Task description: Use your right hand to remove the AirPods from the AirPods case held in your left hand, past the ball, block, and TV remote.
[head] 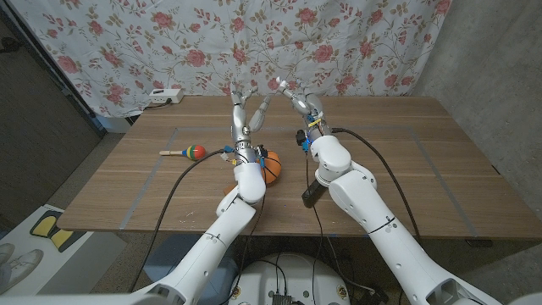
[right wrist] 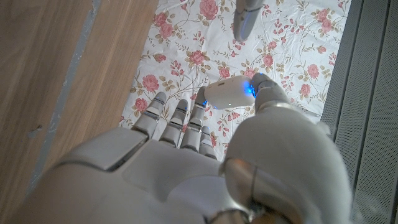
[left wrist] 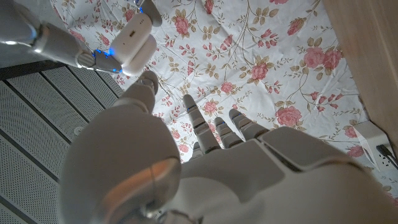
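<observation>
right robot hand (right wrist: 205, 155) pinches the airpods case (right wrist: 229, 93), long axis crosswise; left robot hand (left wrist: 205, 155) empty, fingers spread.

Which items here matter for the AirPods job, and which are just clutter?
Job: AirPods case, pinched by the right hand; left hand, holding nothing; ball and remote as markers.
Clutter: striped toy shaker; white power strip.

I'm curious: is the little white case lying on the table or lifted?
Lifted: the right robot hand pinches the white case in the air, against the flowered curtain.
</observation>
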Tool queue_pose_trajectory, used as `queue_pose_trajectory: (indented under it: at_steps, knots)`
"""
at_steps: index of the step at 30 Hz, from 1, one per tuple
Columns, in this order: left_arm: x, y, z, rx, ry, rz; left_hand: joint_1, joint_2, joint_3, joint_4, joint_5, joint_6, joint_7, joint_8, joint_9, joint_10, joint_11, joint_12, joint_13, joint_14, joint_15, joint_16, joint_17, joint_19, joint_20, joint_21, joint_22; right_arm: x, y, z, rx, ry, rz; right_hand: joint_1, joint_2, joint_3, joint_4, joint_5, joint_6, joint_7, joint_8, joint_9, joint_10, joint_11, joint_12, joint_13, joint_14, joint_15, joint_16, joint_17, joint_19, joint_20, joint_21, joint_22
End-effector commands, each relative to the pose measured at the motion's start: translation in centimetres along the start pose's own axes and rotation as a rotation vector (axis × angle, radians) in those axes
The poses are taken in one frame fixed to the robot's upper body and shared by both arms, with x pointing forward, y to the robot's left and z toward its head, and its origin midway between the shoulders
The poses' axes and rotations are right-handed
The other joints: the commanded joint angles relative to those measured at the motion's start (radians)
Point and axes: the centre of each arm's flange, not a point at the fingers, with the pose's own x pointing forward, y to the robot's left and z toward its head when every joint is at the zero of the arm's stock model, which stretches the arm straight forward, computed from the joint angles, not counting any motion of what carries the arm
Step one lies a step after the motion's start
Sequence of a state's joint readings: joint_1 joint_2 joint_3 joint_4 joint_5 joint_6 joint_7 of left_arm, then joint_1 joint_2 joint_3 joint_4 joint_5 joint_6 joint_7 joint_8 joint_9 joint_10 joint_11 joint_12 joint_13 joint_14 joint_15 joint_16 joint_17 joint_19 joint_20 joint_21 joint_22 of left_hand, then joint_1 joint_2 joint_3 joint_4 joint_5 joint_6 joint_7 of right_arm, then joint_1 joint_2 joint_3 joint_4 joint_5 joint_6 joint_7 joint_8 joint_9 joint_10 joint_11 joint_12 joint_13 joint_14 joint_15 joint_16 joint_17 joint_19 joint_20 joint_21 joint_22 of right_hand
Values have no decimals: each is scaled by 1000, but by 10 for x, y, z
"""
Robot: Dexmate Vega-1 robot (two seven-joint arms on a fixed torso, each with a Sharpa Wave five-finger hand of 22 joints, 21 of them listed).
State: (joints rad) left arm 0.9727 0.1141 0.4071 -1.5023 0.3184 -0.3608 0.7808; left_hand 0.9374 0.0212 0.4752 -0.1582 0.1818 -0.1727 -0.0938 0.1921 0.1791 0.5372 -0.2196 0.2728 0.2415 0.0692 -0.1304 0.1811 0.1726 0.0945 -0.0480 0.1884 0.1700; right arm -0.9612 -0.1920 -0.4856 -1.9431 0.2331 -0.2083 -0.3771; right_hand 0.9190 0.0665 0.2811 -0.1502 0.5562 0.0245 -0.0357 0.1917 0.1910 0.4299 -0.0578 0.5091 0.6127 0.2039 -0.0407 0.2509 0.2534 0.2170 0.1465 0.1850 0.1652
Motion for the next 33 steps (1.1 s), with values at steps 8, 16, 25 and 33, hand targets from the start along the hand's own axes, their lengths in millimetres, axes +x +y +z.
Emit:
queue_pose_trajectory:
  at_steps: [8, 16, 25, 33]
  knots:
    - [-3, -11, -3, 5, -7, -35, 58, 24, -3, -10, 3, -109, -8, 13, 5, 73, -1, 21, 13, 17, -9, 13, 2, 0, 7, 2, 2, 3, 1, -1, 40, 21, 12, 9, 17, -7, 3, 1, -7, -2, 0, 3, 110, -116, 7, 3, -4, -90, 0, 6, -8, -1, -2, 2]
    - [0, -17, -3, -6, -13, -57, 75, 30, -3, -12, 1, -101, 0, 15, 5, 93, -1, 28, 18, 20, -10, 13, 2, -2, 9, 1, 2, 4, 4, -3, 42, 26, 18, 10, 17, -8, 2, 1, -5, 0, 1, 4, 110, -116, 8, 1, -4, -90, -1, 7, -7, 0, -1, 2]
    - [-2, -23, -3, -1, -2, -28, 80, 30, -10, -10, -2, -86, 5, 18, 5, 100, -1, 28, 21, 24, -6, 13, 3, 5, 14, 4, 2, 4, 5, -4, 42, 26, 22, 9, 19, -10, 3, 1, -3, -2, 1, 4, 104, -116, 8, 1, -5, -91, -1, 9, -8, -1, -1, 2]
    - [-3, -25, -2, 22, -2, -59, 81, 27, -15, -8, -3, -80, 4, 19, 5, 100, -1, 27, 22, 25, -6, 13, 3, 6, 13, 4, 2, 5, 4, -5, 50, 29, 24, 10, 20, -11, 3, 1, -1, -3, 2, 4, 104, -115, 10, 0, -4, -93, -1, 10, -8, 0, 0, 2]
